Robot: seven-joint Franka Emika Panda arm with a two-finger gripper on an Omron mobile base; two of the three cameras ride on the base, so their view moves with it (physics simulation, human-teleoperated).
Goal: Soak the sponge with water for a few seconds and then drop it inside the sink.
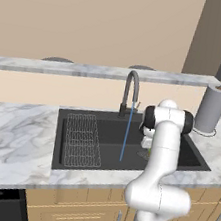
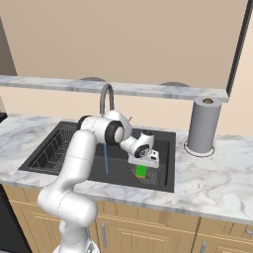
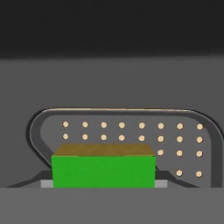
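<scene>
The sponge (image 2: 142, 171), a small bright green block, hangs low inside the dark sink (image 2: 165, 141) over its right end, with my gripper (image 2: 142, 167) shut on it from above. In the hand view the sponge (image 3: 103, 171) has a yellowish top edge and sits in front of the dotted mesh drain (image 3: 175, 135). The water (image 2: 106, 159) runs as a thin blue stream from the grey gooseneck faucet (image 2: 106, 96) to the left of the sponge, apart from it. From the left base the water (image 1: 126, 135) falls into the sink (image 1: 111, 133), and my arm hides most of the sponge.
A wire grid rack (image 1: 81, 141) lies in the left half of the basin. A grey paper towel roll (image 2: 202, 124) stands on the marble counter right of the sink. A raised marble ledge (image 1: 88, 70) runs behind the faucet (image 1: 131, 88).
</scene>
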